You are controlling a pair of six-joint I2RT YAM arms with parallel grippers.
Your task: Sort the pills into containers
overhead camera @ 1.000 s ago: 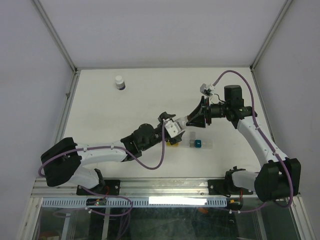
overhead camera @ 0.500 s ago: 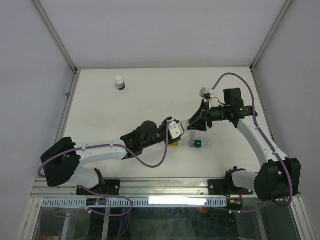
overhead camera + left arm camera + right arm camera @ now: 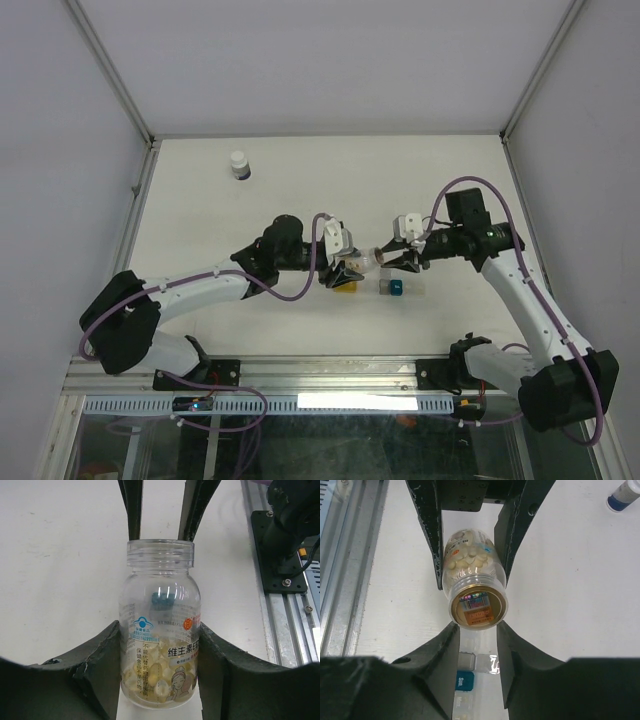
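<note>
My left gripper (image 3: 350,266) is shut on a clear pill bottle (image 3: 368,260) with yellowish pills, held level above the table, mouth toward the right arm. In the left wrist view the pads clamp the bottle (image 3: 159,625) at its lower body. My right gripper (image 3: 392,258) is open, its fingertips (image 3: 451,630) flanking the bottle's mouth (image 3: 476,604); I cannot tell if they touch. The teal container (image 3: 397,288) with its clear section (image 3: 412,288) lies below the right gripper and shows in the right wrist view (image 3: 465,680). The yellow container (image 3: 345,286) sits under the left gripper.
A white bottle with a dark band (image 3: 239,165) stands at the far left of the table and shows in the right wrist view (image 3: 623,495). The metal rail (image 3: 330,372) runs along the near edge. Walls close the table's sides and back.
The left gripper turned and now holds the bottle level, pointing right. The right gripper came a little toward the near edge, and now meets the bottle's mouth.
</note>
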